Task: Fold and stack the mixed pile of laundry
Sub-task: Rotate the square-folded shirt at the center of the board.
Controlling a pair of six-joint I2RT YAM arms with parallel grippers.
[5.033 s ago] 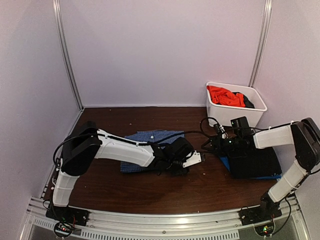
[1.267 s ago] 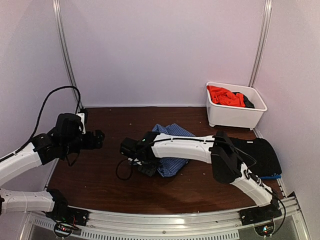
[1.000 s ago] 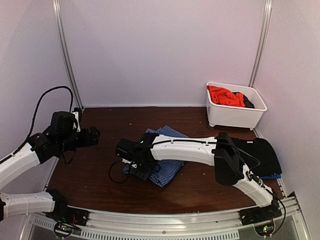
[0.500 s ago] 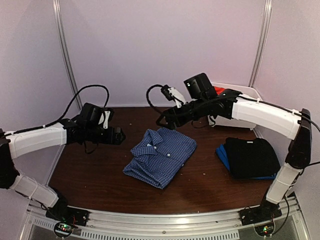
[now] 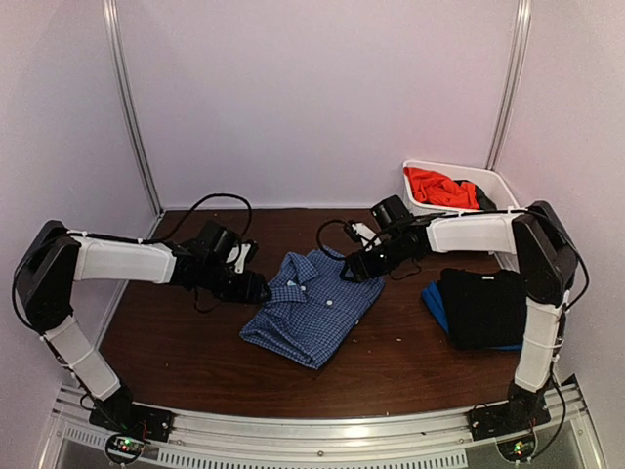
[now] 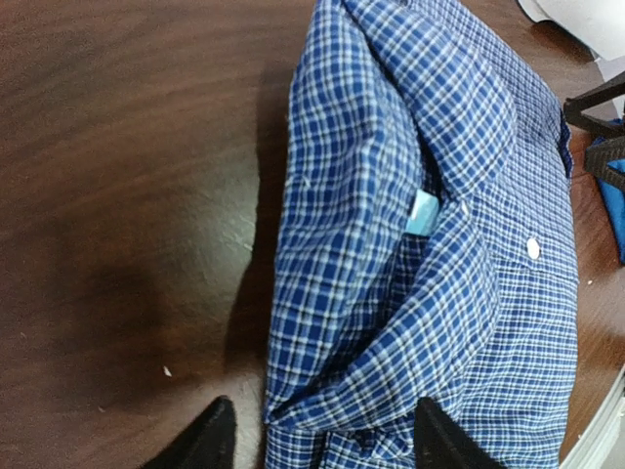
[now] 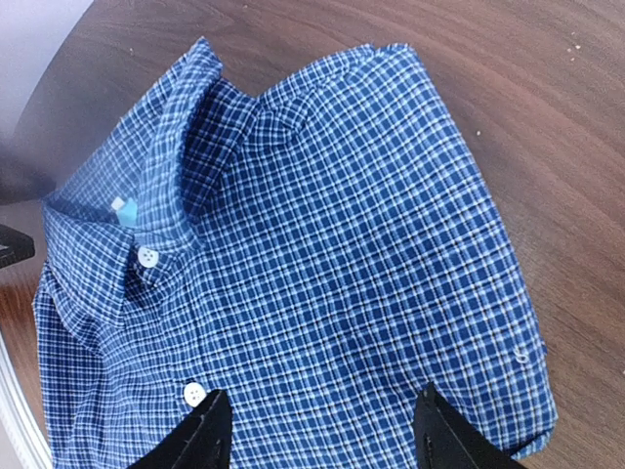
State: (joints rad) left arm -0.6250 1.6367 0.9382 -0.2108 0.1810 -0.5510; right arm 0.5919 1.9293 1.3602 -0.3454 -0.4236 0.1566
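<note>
The blue-and-white check collared shirt [image 5: 312, 308] lies folded on the brown table [image 5: 186, 342], collar towards the back. My left gripper [image 5: 256, 285] sits low at the shirt's left edge. In the left wrist view it [image 6: 322, 445] is open, its black fingertips [image 6: 210, 442] straddling the shirt's [image 6: 430, 244] folded edge. At the shirt's back right corner is my right gripper [image 5: 354, 269], open over the shirt's [image 7: 312, 254] front in its wrist view [image 7: 322, 430]. An orange T-shirt [image 5: 439, 186] and a black piece [image 5: 485, 200] lie in the tub.
The white tub [image 5: 461, 227] stands at the back right corner. A folded black garment [image 5: 491, 308] rests on a blue piece [image 5: 433, 298] at the right side of the table. Walls close in the left, back and right.
The right gripper let go of the shirt, swung up and back, then came down at its back right corner. The left arm came in from the far left. The shirt now lies flat, folded.
</note>
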